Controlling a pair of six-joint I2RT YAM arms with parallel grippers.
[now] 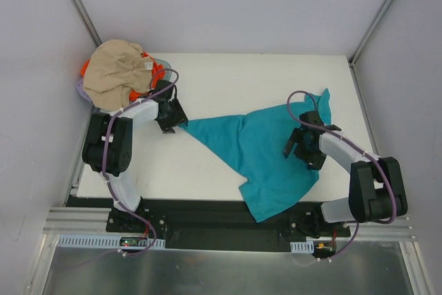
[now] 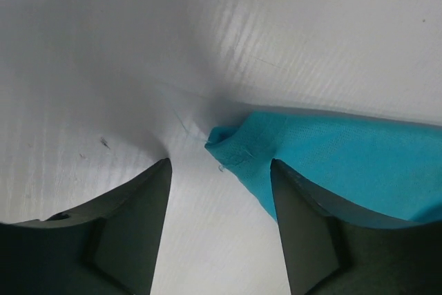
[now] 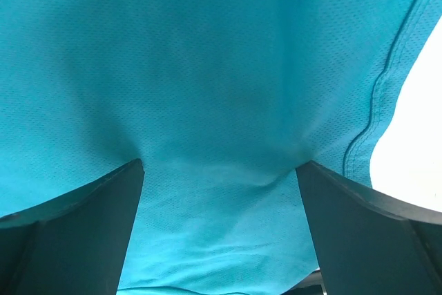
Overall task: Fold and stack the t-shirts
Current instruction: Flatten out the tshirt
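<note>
- My left gripper [image 2: 221,165] stands open, jaws apart, low over the white table [image 1: 228,81] towards its left side.
- A pointed corner of the teal t-shirt [image 1: 266,150] lies just ahead of that gap. It touches the finger on the right of my left wrist view, and nothing is clamped.
- My right gripper [image 3: 219,167] is open too, jaws spread wide, both fingertips down on the teal cloth, which puckers between them.
- The teal t-shirt lies spread over the table's middle and right, drawn to a point towards my left gripper.
- The beige t-shirt [image 1: 119,72] sits heaped at the far left corner on the orange t-shirt [image 1: 156,72], both in the basket [image 1: 81,89].
</note>
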